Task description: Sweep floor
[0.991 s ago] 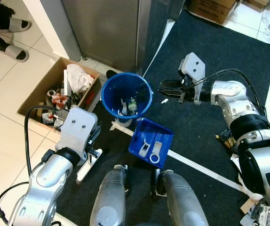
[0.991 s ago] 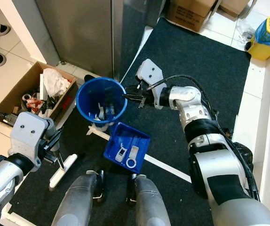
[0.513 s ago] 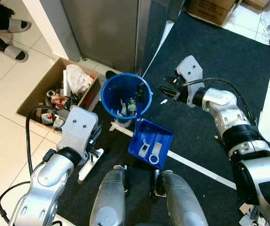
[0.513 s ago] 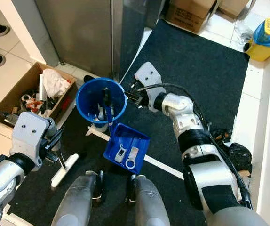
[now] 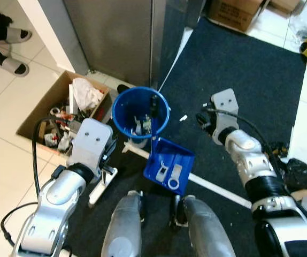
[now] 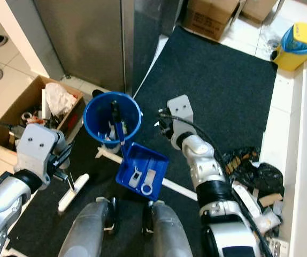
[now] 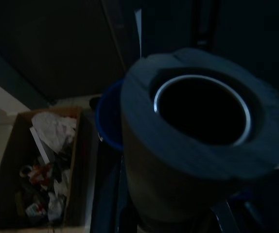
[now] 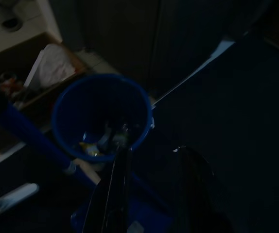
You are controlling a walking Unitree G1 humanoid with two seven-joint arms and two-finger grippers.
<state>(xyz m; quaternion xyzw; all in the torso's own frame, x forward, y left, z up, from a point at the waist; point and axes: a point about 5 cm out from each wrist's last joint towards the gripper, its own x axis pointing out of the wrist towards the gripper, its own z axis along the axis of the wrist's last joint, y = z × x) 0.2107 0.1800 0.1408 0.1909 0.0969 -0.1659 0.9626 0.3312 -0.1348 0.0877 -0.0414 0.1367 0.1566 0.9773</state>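
Seen from the left eye view, looking down past the robot's own silver legs, a round blue bin (image 5: pixel 140 111) stands on a dark mat (image 5: pixel 239 69) in front of a tall grey metal cabinet (image 5: pixel 116 32), with scraps of litter at its bottom. Just near of the bin lies a blue dustpan (image 5: pixel 169 165) holding a few pale pieces, its dark handle rising and leaning against the bin's rim. A strip of white tape (image 5: pixel 217 188) crosses the mat under the dustpan. To the left, on pale tiles, sits an open cardboard box (image 5: pixel 57 115) full of crumpled paper and rubbish. The left gripper (image 5: pixel 106 160) is low at the left, holding a brush by its pole, with the white head (image 5: pixel 102 186) down at the mat. The right gripper (image 5: pixel 202 119) is to the right of the bin, above the mat, with a small white scrap (image 5: pixel 183 118) just beside it; its fingers are too foreshortened to judge. In the right eye view, a yellow container with a blue bag liner stands at the far right, and a heap of dark bags and litter (image 6: pixel 252 176) lies at the mat's right edge. The left wrist view is very dark: a round grey tube end (image 7: pixel 198 145) is close up, with the box and bin beyond. The right wrist view, also dark, shows two black fingers (image 8: pixel 117 194) spread apart with nothing between them, pointing toward the bin, and a blue handle (image 8: pixel 37 141) slanting beside it.
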